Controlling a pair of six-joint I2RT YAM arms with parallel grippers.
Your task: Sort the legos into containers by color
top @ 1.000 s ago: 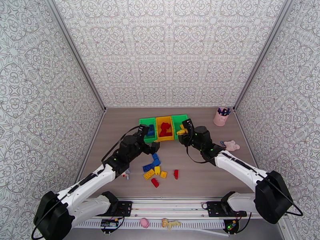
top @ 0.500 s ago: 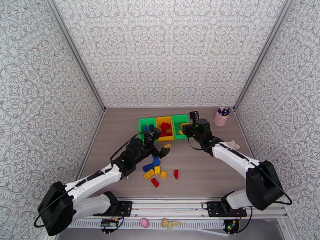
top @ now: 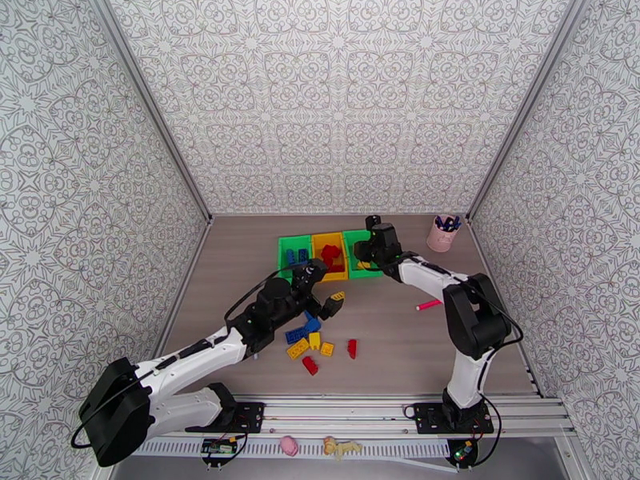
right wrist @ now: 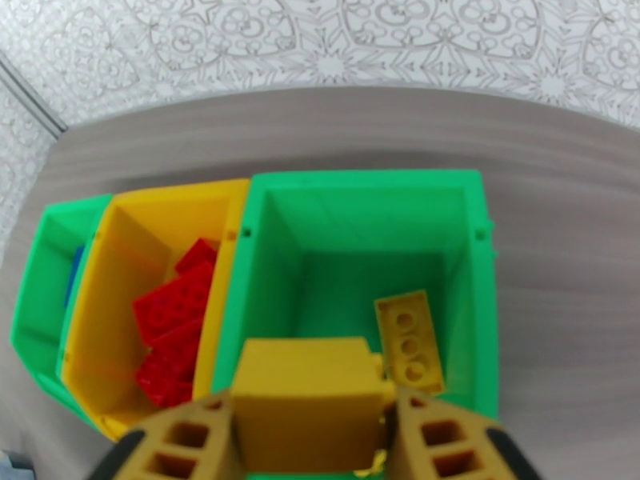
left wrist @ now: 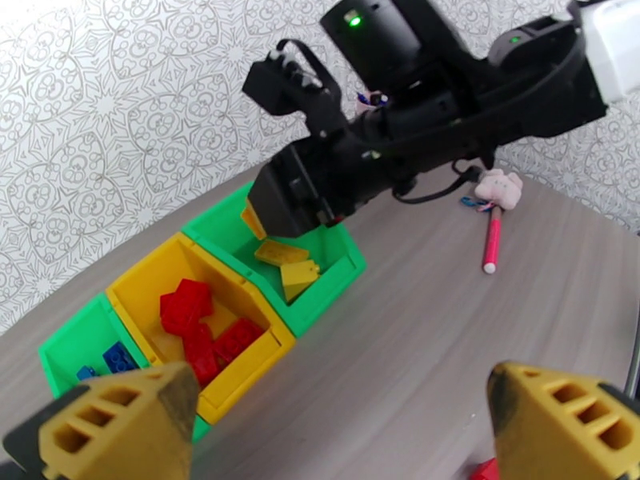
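Three bins, two arms, one cup, one pen

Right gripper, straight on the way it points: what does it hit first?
Probably the floor of the right green bin: the right gripper, shut on a yellow brick, points down into it. A loose yellow brick lies just beside that line; depth unclear, so it may touch first.

Containers in row; yellow lego in right tool; loose legos nearby
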